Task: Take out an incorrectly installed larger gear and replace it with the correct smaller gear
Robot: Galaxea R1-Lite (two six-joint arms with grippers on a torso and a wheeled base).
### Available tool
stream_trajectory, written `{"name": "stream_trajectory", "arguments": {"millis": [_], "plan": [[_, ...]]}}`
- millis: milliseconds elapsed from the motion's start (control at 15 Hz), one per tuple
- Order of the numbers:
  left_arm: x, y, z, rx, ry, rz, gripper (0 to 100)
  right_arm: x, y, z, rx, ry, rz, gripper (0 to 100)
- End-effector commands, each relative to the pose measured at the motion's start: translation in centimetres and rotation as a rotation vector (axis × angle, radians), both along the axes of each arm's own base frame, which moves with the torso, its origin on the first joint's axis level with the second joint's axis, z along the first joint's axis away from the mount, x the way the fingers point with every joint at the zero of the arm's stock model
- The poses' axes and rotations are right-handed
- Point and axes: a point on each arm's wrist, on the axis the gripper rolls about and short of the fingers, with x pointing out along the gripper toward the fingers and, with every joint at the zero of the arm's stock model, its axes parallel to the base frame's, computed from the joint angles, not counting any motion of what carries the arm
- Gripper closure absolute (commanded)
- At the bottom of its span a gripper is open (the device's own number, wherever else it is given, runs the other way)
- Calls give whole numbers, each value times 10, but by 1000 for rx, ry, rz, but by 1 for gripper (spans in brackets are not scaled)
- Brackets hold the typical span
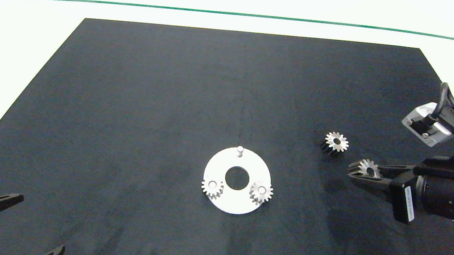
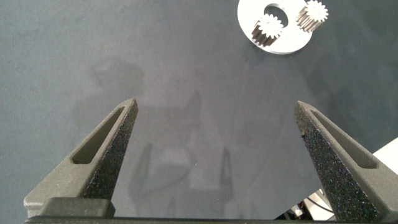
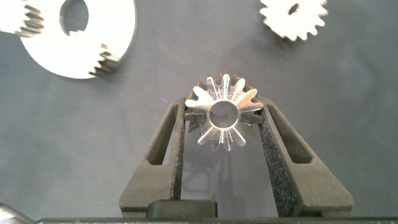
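Gripping smaller gear (upright), right gripper

The head camera looks steeply down from above the desk; both wrist cameras look along their fingers, nearer the mat, sharing the round white metal plate.

You see the smaller gear, silver, bore facing up, clamped between the right hand fingers, near the larger gear on the worktop.

Between my right gripper and the plate's bare peg lies open mat (only the larger gear stands just beside me).
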Motion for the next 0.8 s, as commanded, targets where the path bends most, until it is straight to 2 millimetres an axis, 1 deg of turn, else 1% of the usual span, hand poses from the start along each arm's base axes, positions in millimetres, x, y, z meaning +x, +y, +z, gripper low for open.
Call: {"name": "stream_trajectory", "arguments": {"millis": [67, 200, 400, 667, 800], "plan": [[-2, 1, 0, -6, -11, -1, 0, 15, 23, -1, -11, 18, 59, 81], [-2, 1, 1, -7, -12, -1, 0, 25, 34, -1, -16, 26, 78, 81], [-2, 1, 0, -4, -10, -4, 0, 43, 56, -2, -19, 31, 114, 81], [-2, 1, 0, -4, -13, -5, 0, 58, 84, -4, -42, 26, 135, 81], [-2, 1, 1, -6, -16, -5, 0, 62, 96, -4, -51, 15, 144, 81]]}}
